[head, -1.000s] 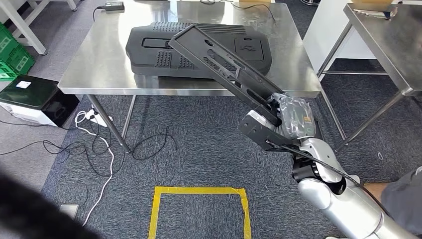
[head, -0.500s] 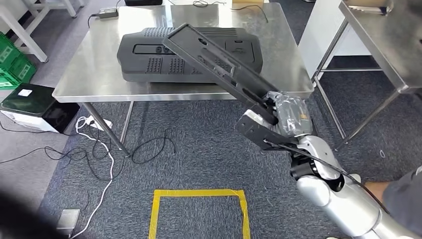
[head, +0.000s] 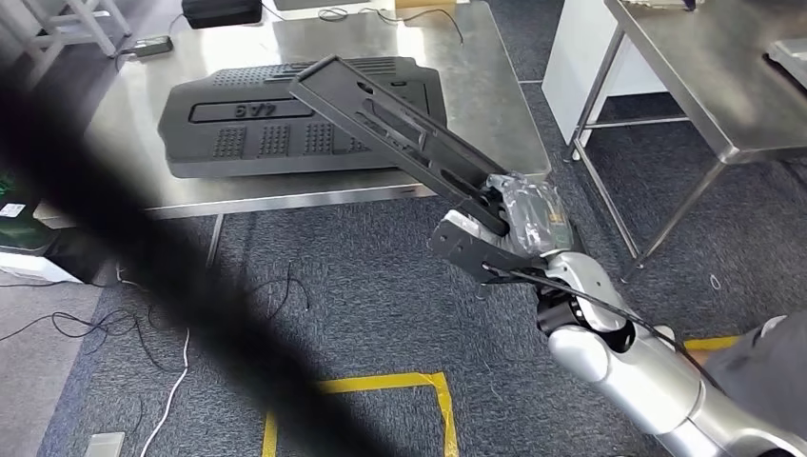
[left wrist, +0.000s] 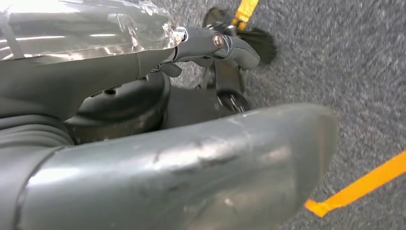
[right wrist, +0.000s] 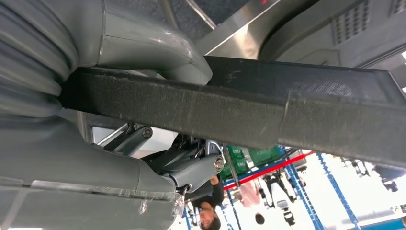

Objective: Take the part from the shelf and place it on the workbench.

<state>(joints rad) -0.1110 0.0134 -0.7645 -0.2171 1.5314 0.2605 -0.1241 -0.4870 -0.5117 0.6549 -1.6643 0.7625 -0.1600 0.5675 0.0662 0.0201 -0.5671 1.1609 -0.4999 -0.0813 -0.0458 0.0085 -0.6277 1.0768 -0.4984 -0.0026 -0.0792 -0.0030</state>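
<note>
The part (head: 400, 133) is a long, flat black plastic panel. My right hand (head: 528, 224) grips its near end and holds it slanting up, its far end over the steel workbench (head: 476, 57). A larger black ribbed cover (head: 247, 133) lies on that bench under the panel's tip. In the right wrist view the panel's edge (right wrist: 268, 110) runs between my thumb and fingers (right wrist: 191, 172), with the bench's rim (right wrist: 230, 33) behind it. My left hand (left wrist: 210, 43) hangs over grey carpet, fingers loosely apart and holding nothing.
A second steel table (head: 714, 76) stands to the right. Cables (head: 152, 324) and yellow tape (head: 381, 386) lie on the carpet before the bench. A person's clothing (head: 771, 357) shows at the lower right. A dark blurred band (head: 143, 248) crosses the left of the head view.
The whole head view has shifted, so the camera moved: the bench now sits further left and nearer. A dark blurred band has come across the left. My right hand still grips the panel.
</note>
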